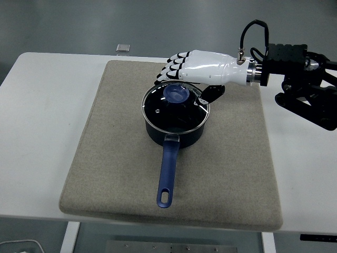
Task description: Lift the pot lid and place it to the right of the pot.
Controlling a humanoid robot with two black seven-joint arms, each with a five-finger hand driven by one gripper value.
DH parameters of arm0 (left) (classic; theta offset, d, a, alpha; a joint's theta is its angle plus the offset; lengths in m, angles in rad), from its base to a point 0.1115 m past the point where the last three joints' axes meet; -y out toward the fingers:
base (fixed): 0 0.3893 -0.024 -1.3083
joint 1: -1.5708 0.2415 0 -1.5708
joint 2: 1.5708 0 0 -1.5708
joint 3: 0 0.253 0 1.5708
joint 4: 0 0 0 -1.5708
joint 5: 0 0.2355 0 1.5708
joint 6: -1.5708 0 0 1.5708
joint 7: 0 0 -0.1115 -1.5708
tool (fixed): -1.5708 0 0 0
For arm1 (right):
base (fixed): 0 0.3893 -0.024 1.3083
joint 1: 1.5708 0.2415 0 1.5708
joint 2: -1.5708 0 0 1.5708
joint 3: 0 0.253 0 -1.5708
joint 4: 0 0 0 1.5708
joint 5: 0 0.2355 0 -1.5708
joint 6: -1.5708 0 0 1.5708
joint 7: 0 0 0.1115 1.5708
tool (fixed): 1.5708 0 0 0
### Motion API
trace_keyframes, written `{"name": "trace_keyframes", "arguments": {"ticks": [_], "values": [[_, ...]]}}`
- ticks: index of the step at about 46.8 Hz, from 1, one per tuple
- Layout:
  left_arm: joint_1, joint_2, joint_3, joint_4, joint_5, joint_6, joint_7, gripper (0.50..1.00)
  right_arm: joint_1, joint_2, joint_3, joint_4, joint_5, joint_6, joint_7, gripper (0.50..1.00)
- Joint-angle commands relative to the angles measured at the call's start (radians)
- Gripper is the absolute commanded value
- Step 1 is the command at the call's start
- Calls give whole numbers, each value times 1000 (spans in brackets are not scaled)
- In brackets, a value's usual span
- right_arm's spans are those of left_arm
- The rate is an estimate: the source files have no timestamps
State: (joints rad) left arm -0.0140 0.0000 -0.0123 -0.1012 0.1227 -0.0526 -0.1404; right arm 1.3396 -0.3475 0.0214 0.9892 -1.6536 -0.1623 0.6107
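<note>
One white tabletop (47, 132) carries nearly everything. On it lies one beige mat (116, 174), a broad rectangle covering most of the middle. One dark pot (174, 132) stands on the mat, a little toward the far side of its centre; the pot serves as the landmark here.

One arm is in view, black, coming in from the right edge beyond and to the right of the pot. It ends in one white right hand (202, 71) with black joints, which hovers just over the far rim of the pot. Its fingers (171, 71) are stretched out side by side, relaxed and holding nothing, their tips reaching past the far left of the pot's rim. The thumb (213, 94) hangs lower, at the pot's far right rim; whether it touches the rim cannot be told.

One blue handle (166, 171) sticks out from the pot's near side, pointing toward the near edge of the tabletop, with one hanging hole at its end.

One glass lid (160, 113) with a metal rim sits flat on the pot, closing it. One blue knob (176, 94) rises from the lid, just under the hand's palm and apart from it.

One small grey object (123, 48) lies off the tabletop well beyond the pot, past the mat's far edge.
</note>
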Motion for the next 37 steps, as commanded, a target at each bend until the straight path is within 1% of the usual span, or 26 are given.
{"name": "trace_keyframes", "arguments": {"ticks": [1, 9, 16, 30, 37], "values": [[0, 0, 0, 0, 0, -1, 1, 1000, -2, 8, -1, -9, 0, -6, 0, 909], [0, 0, 0, 0, 0, 0, -1, 1000, -2, 18, -21, -17, 0, -26, 0, 909], [0, 0, 0, 0, 0, 0, -1, 1000, -3, 39, -21, -34, 0, -29, 0, 909], [0, 0, 0, 0, 0, 0, -1, 1000, -5, 39, -23, -41, 0, -39, 0, 909], [0, 0, 0, 0, 0, 0, 1, 1000, -5, 45, -51, -41, 0, -45, 0, 909]]}}
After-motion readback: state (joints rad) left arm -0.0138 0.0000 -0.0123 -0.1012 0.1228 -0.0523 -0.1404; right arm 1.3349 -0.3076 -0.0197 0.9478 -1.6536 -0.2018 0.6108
